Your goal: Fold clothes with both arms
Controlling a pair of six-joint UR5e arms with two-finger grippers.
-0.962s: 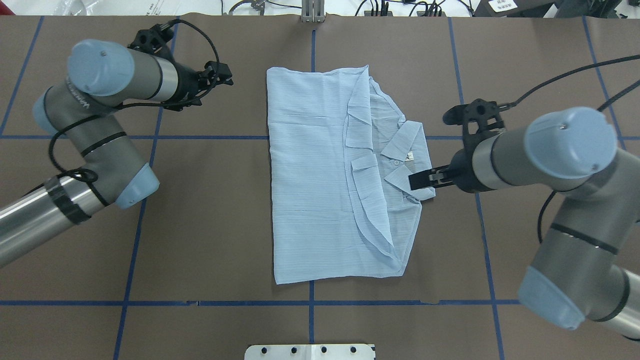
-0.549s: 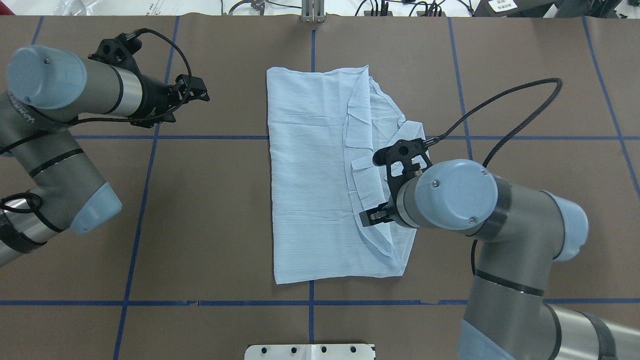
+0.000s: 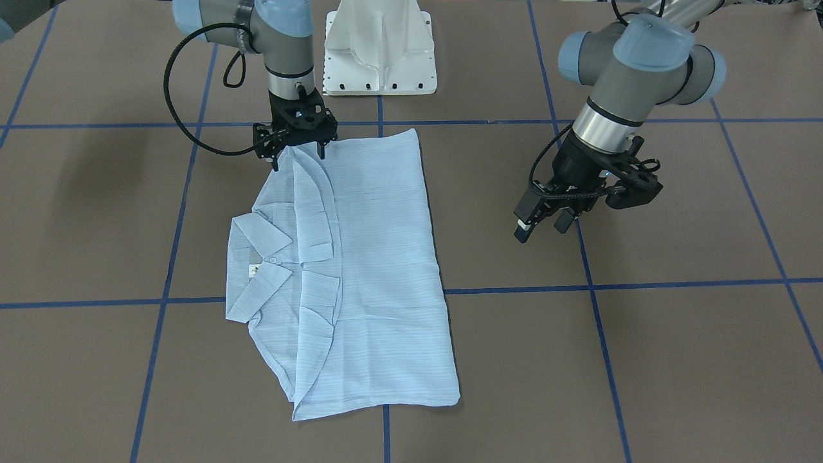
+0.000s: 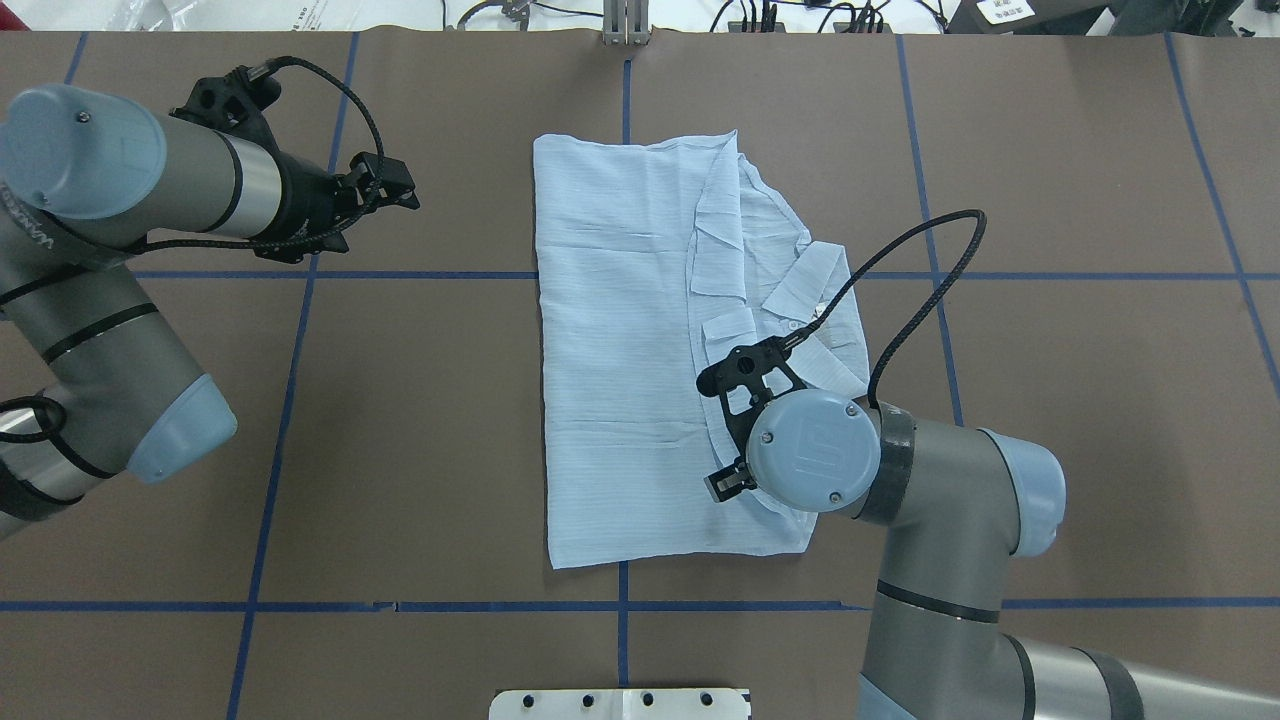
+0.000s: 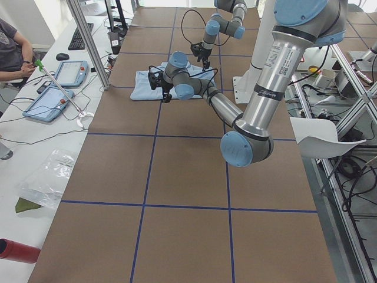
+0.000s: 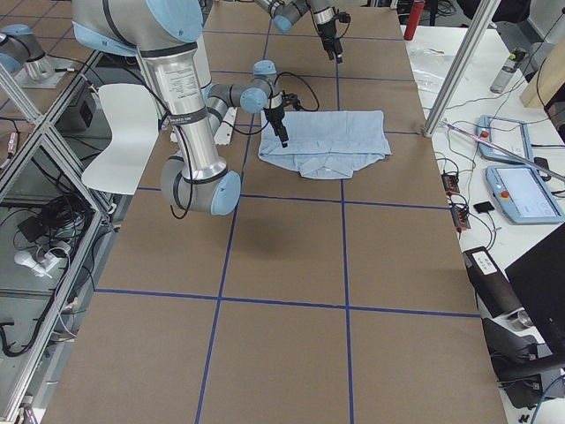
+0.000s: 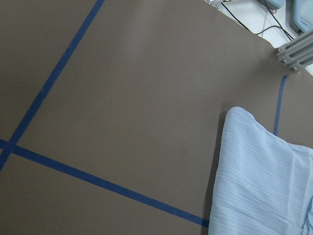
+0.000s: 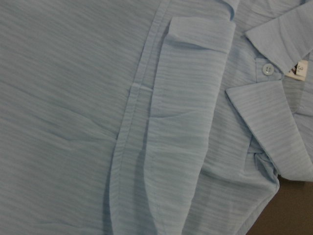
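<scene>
The shirt (image 4: 620, 350) lies flat in a folded rectangle at the middle of the counter (image 4: 400, 450), with its collar (image 4: 808, 282) on my right-hand side.

My right tool (image 3: 299, 154) hangs pointing down at the shirt's corner nearest my base, on the collar side. Its fingers (image 3: 276, 161) stand wide apart, and the folded edge of the cloth lies below them. They do not touch the fabric. In the overhead view my own wrist covers most of that tool. Its wrist camera looks straight down on the layered front placket, a small pale button (image 8: 267, 68) and the collar points.

My left tool (image 4: 398, 188) is well apart from the shirt, off its left edge, over bare counter near a blue tape line (image 4: 300, 274). Its jaws are spread and hold nothing. Its wrist camera shows only one corner of the shirt (image 7: 259, 186), at the lower right of that view.
</scene>
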